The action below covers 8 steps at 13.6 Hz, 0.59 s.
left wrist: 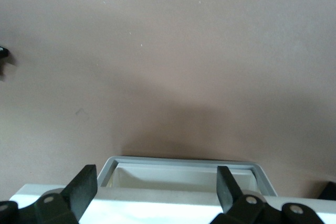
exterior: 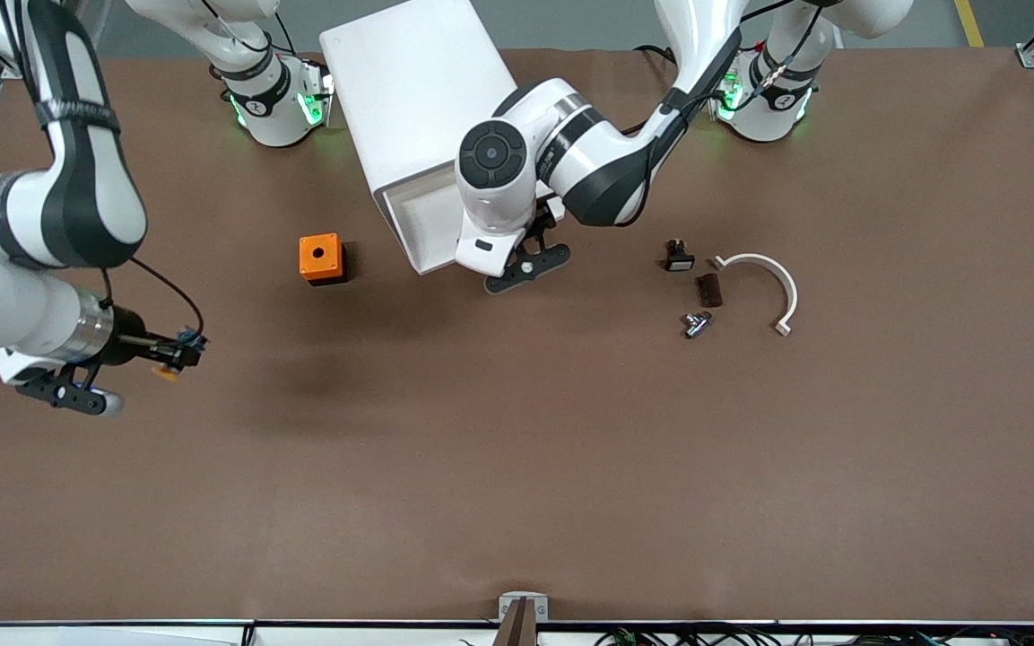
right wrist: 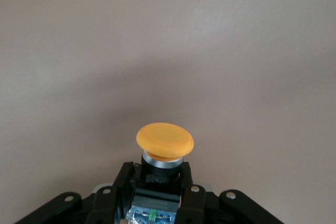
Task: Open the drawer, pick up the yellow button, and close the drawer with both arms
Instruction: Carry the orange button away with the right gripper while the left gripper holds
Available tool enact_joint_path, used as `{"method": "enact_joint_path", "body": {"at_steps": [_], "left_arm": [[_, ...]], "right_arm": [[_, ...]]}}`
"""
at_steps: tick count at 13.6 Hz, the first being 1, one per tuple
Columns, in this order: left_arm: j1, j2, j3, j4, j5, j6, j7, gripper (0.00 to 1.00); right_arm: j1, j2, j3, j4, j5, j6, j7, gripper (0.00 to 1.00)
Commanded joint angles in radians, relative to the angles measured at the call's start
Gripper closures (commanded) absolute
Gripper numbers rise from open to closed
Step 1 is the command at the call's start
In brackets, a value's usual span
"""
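The white cabinet (exterior: 413,90) lies at the robots' side of the table. Its top drawer (exterior: 416,224) is pulled out, and the part of its inside that shows is bare. My left gripper (left wrist: 156,188) is open over the drawer's front rim (left wrist: 184,162), one finger to each side, holding nothing. In the front view my left hand (exterior: 527,258) covers the drawer's corner. My right gripper (exterior: 178,352) is shut on the button (exterior: 169,361) and holds it above bare table near the right arm's end. The right wrist view shows the button's orange cap (right wrist: 165,140) past my right gripper (right wrist: 160,182).
An orange cube with a hole (exterior: 321,258) stands beside the cabinet. Toward the left arm's end lie a black white-faced switch (exterior: 679,257), a dark brown block (exterior: 708,289), a small metal fitting (exterior: 697,324) and a white curved clamp (exterior: 772,280).
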<state>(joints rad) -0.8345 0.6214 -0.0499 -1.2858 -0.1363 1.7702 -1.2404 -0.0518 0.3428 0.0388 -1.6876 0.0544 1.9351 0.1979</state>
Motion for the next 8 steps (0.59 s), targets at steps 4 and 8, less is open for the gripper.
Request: {"method": "enact_joint_path", "body": {"at_steps": [4, 8], "left_arm": [[-0.021, -0.012, -0.001, -0.026, -0.126, -0.002, -0.016, 0.00], [-0.044, 0.008, -0.002, -0.024, -0.248, 0.003, -0.014, 0.00]], "right_arm": [[-0.108, 0.194, 0.021, 0.026, -0.088, 0.182, -0.181, 0.95], [-0.131, 0.295, 0.021, 0.028, -0.136, 0.265, -0.181, 0.95]]}}
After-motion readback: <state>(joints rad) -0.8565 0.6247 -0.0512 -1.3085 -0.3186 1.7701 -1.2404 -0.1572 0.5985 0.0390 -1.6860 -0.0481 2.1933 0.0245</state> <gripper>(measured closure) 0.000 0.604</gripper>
